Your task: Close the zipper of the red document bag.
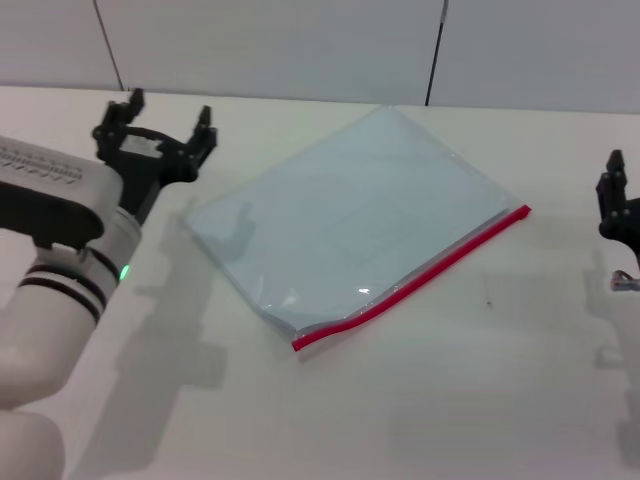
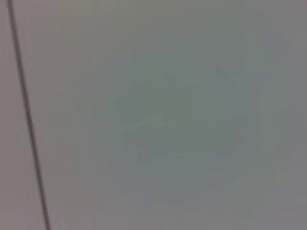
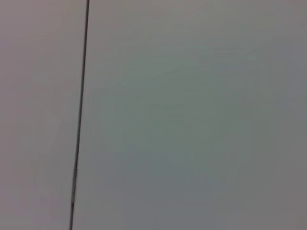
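Red-zippered document bag (image 1: 370,225) lying flat, mid-worktop, turned diagonally.

Thin, clear, limp plastic — light and slippery on the white worktop (image 1: 480,400), likely to slide or buckle unless pinned at one end of the red zipper strip (image 1: 415,283), which runs along its near-right edge; the slider is too small to make out, so open or closed cannot be told. Left gripper (image 1: 168,124) hangs near the far-left edge, fingers spread wide. Right gripper (image 1: 617,205) sits at the right edge, mostly cropped — fingers apart, but how wide the spread is cannot be told.
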You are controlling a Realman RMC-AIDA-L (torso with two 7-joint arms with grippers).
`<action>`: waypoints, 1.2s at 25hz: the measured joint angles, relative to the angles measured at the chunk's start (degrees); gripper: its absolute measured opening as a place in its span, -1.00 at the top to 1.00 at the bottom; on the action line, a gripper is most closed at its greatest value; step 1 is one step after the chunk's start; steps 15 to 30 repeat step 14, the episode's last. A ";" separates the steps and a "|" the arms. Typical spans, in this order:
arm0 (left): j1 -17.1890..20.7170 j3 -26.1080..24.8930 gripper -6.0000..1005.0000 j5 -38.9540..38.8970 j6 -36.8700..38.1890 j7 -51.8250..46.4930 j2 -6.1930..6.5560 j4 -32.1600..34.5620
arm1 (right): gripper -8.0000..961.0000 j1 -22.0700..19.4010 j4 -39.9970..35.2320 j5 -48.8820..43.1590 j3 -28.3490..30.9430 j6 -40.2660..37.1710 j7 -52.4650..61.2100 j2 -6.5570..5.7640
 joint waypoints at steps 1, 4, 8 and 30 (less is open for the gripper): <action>-0.21 0.51 -0.62 -0.08 0.08 0.00 0.03 -0.04 | -0.14 -0.12 0.25 0.35 -0.62 0.76 0.56 -0.10; -0.27 1.71 -0.62 -0.06 -0.40 0.23 0.03 -0.10 | -0.15 -0.23 0.57 0.26 -1.06 1.33 2.63 -0.10; -0.99 2.71 -0.62 0.10 -0.83 0.42 0.08 -0.52 | -0.15 0.07 0.57 0.21 -1.52 1.80 3.33 -0.08; -3.46 4.90 -0.62 0.08 -0.68 4.20 -0.27 -3.98 | -0.14 0.88 0.51 0.45 -2.97 1.83 3.70 -0.05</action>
